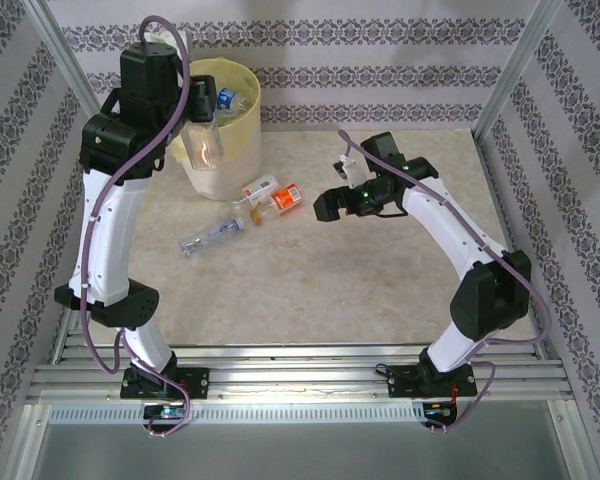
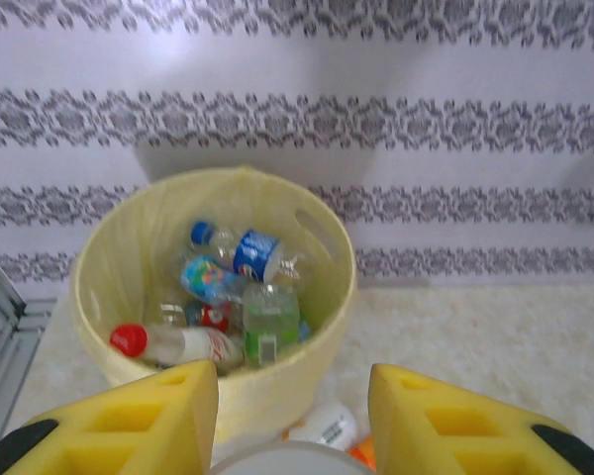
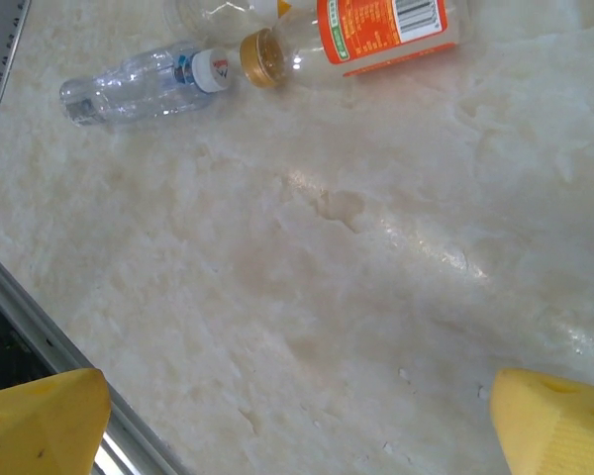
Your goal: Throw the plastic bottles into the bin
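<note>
We logged bottles (image 2: 257, 255) in the bin (image 2: 119, 247), 3 on the table (image 1: 380, 290), left gripper (image 2: 292, 430) clasping 1 bottle (image 1: 206, 142), right gripper (image 3: 297, 430) agape.

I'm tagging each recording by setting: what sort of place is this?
Probably a staged robot test cell rather than a real room: a marble-look table fenced by wallpaper panels on aluminium posts, two arms bolted to a metal rail at its near edge, and a lined bin holding bottles.
</note>
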You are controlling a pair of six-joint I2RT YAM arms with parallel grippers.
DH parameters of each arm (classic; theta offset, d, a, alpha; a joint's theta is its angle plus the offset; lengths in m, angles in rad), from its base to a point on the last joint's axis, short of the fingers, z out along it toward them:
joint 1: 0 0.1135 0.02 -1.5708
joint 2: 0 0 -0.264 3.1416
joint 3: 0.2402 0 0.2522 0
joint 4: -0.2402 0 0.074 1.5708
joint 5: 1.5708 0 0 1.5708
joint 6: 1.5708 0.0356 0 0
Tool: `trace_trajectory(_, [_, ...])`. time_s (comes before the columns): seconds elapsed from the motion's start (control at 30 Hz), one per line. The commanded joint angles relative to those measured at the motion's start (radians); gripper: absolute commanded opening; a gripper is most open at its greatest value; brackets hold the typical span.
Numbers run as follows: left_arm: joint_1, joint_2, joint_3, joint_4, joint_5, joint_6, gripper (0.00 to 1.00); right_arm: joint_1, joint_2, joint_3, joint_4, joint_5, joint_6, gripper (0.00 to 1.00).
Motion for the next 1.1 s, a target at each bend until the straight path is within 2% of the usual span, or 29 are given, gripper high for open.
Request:
trace_trajectory(0.0, [0.023,-0.011,0.034,0.231,-0.023,0.060,0.00,-0.009,0.037,0.068,-0.049,0.015,-0.022,0.98])
trace_trajectory(0.37, [0.025,-0.048,-0.015,0.662,-0.018,0.110,0.00,-0.017,0.099,0.146,-0.072,0.015,-0.030,0.98])
trace_trajectory(0.7, [0.005,-0.081,-0.027,0.840,0.040,0.255,0.00,-0.025,0.108,0.169,-0.081,0.010,-0.031,0.98])
trace_trajectory(1.07, [-0.022,-0.222,-0.279,1.135,0.117,0.393,0.00,-0.027,0.119,0.179,-0.078,0.006,-0.016,0.98])
